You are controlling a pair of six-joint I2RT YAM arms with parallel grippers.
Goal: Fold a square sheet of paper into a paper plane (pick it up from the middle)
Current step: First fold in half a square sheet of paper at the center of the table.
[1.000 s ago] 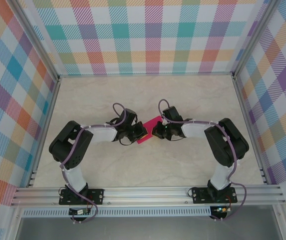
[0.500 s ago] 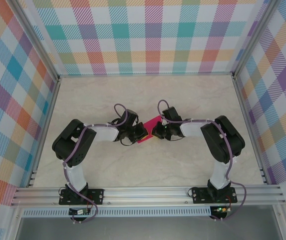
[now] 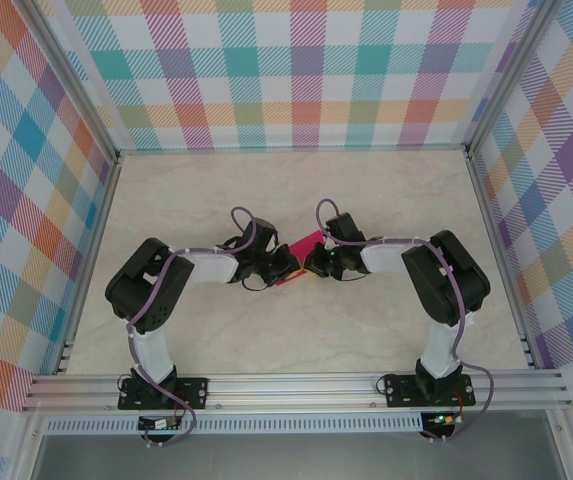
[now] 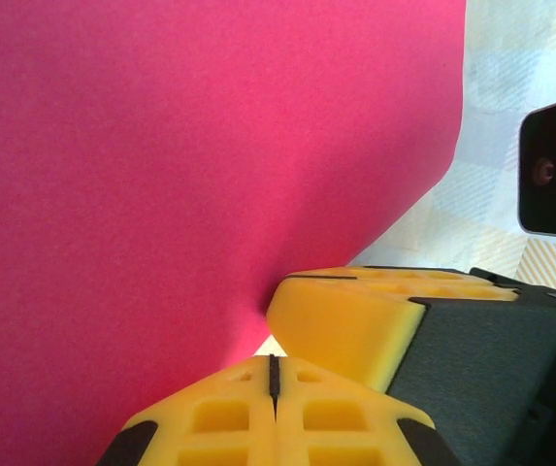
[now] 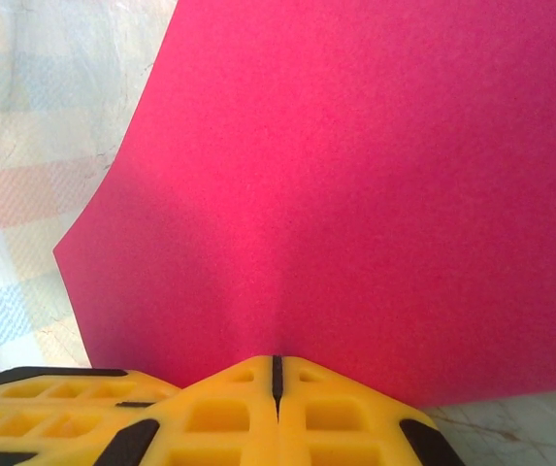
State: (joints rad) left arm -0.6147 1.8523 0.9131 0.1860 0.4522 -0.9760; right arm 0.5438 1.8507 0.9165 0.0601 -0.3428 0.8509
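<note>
The square sheet of paper (image 3: 302,245), magenta-pink, sits mid-table between my two grippers, mostly covered by them. My left gripper (image 3: 283,266) reaches in from the left and my right gripper (image 3: 312,262) from the right, tips nearly touching. In the left wrist view the paper (image 4: 190,165) bulges up above my shut left gripper (image 4: 273,361), with the right gripper's yellow finger (image 4: 345,320) pressed against it. In the right wrist view my right gripper (image 5: 277,361) is shut on the paper (image 5: 355,194), and a soft crease rises from its tips.
The beige marbled table (image 3: 296,190) is ringed by checked walls (image 3: 296,60) and a metal rail (image 3: 286,385) along the near edge. Purple cables (image 3: 241,222) loop over both wrists. The left gripper's yellow fingers (image 5: 54,400) lie at the right wrist view's lower left.
The left arm has shifted slightly right and both grippers have drawn closer together, so less of the pink paper shows between them.
</note>
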